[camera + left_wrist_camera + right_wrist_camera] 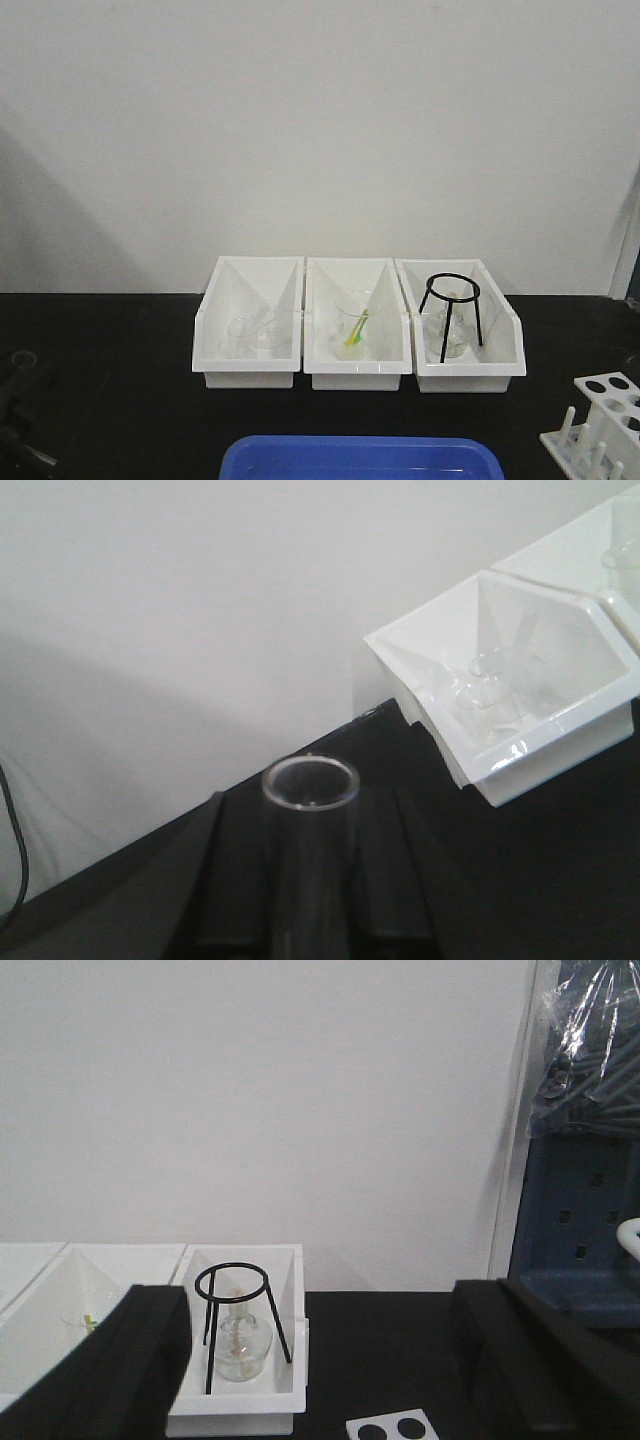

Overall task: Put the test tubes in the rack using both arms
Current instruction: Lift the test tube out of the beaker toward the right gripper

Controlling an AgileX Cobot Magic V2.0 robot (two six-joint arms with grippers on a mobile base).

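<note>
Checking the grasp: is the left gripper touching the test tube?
Touching. The left wrist view shows the test tube standing in the left gripper, its dark fingers meeting the glass on both sides with no gap.

Matte black throughout: the left gripper (312,810) shows two flat, slab-like fingers (235,880) with bevelled edges and no visible markings, and a thin black cable (14,850) curves at the frame's left edge. The right gripper (320,1310) has blocky, square-cornered black fingers (120,1370). From the front, the left arm (18,405) is a dark angular outline, its detail too dim to make out.
</note>
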